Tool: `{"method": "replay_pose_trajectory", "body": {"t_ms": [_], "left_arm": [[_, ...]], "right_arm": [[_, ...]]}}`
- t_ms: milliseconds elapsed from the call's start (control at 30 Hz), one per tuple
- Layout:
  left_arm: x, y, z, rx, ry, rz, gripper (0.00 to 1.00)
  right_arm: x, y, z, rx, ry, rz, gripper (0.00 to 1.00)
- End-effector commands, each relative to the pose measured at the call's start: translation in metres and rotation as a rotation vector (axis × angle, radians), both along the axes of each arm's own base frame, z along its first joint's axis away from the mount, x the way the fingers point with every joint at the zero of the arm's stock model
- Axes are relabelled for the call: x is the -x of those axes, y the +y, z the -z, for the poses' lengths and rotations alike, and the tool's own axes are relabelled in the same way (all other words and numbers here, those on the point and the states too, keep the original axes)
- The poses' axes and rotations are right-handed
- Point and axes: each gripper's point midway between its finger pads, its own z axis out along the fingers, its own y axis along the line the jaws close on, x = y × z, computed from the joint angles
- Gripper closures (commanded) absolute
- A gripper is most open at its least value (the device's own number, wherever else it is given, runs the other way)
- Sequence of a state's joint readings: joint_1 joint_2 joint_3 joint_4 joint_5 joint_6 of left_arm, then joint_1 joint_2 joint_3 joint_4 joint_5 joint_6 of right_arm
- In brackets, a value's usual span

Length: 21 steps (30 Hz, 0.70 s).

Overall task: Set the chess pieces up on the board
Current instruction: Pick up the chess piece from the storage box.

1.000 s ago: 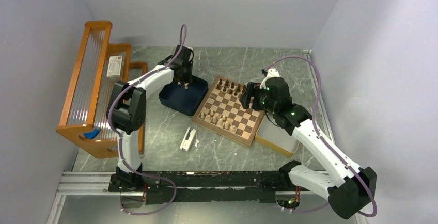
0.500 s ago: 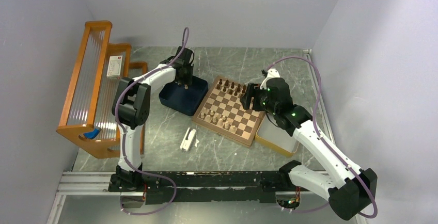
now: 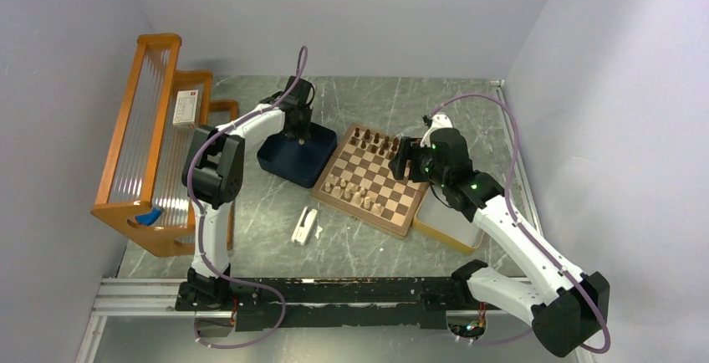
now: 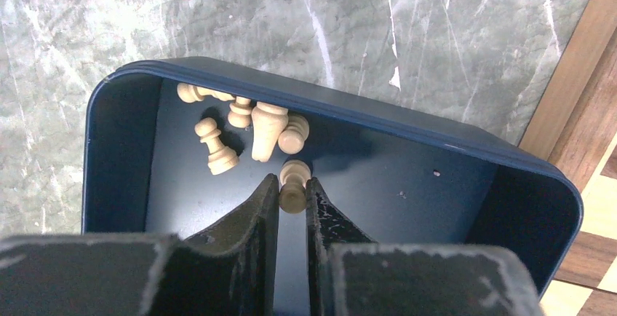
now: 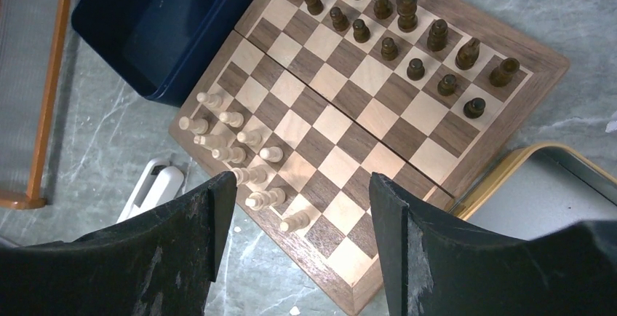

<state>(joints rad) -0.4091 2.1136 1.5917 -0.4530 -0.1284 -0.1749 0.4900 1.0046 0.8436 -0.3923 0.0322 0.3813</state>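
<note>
L gripper (image 4: 292, 188) clamped on 1 pale piece (image 4: 295, 170) in blue tray (image 4: 378, 123), for transfer. R gripper (image 5: 302, 185) jaws apart over board (image 5: 378, 116).

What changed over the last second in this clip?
The left arm swung its elbow right, and the left hand moved down slightly into the blue tray. It is shut on a pale pawn; a pale piece already showed at its tips a second ago. The right hand, open above the board, hardly moved, and the pieces on the board stayed put.
</note>
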Motion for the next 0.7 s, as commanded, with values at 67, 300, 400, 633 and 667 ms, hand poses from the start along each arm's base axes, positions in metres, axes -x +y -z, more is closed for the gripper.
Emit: {"method": "replay_pose_trajectory", "body": {"t_ms": [67, 300, 400, 633, 667], "left_arm": [[-0.002, -0.005, -0.021, 0.019, -0.011, 0.036, 0.87], [0.003, -0.015, -0.056, 0.078, -0.045, 0.086, 0.88], [0.009, -0.022, -0.07, 0.108, -0.048, 0.124, 0.88], [0.034, -0.043, -0.115, 0.169, -0.11, 0.227, 0.88], [0.039, -0.048, -0.12, 0.174, -0.116, 0.248, 0.88]], "right_arm": [[-0.001, 0.0, 0.003, -0.006, -0.008, -0.001, 0.29], [-0.005, -0.005, 0.02, 0.015, 0.019, 0.044, 0.29], [-0.011, -0.013, 0.034, 0.041, 0.039, 0.106, 0.28], [-0.029, -0.025, 0.054, 0.037, 0.098, 0.216, 0.28], [-0.034, -0.027, 0.055, 0.035, 0.104, 0.226, 0.28]]}}
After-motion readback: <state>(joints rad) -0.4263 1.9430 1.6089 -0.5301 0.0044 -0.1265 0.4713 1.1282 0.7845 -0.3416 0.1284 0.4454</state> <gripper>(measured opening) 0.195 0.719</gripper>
